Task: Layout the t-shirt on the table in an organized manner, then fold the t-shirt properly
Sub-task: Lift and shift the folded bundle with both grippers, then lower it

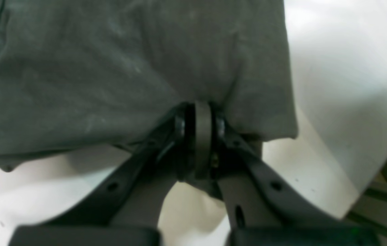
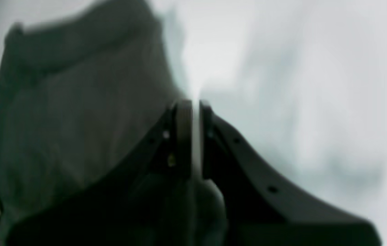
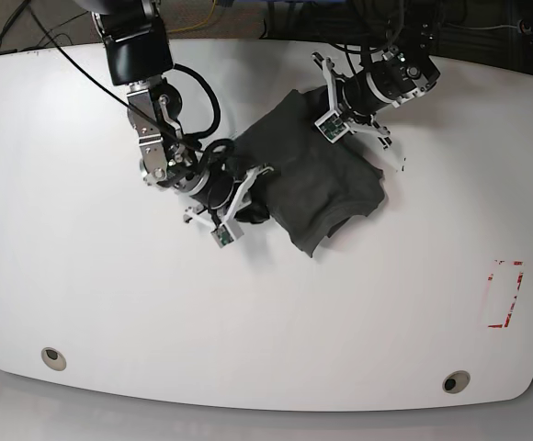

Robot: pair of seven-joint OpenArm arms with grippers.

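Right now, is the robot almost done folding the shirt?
No, not yet. Nothing is folded: the shirt lies bunched on the table. The left gripper is shut on its edge; the right gripper is closed beside it. Spreading it flat and folding remain.

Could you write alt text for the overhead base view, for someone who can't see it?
Two robot arms reach to a crumpled dark grey t-shirt from opposite sides on a white table. The left gripper holds its far edge; the right gripper is closed beside its near-left edge. Red tape marks the table's right side.
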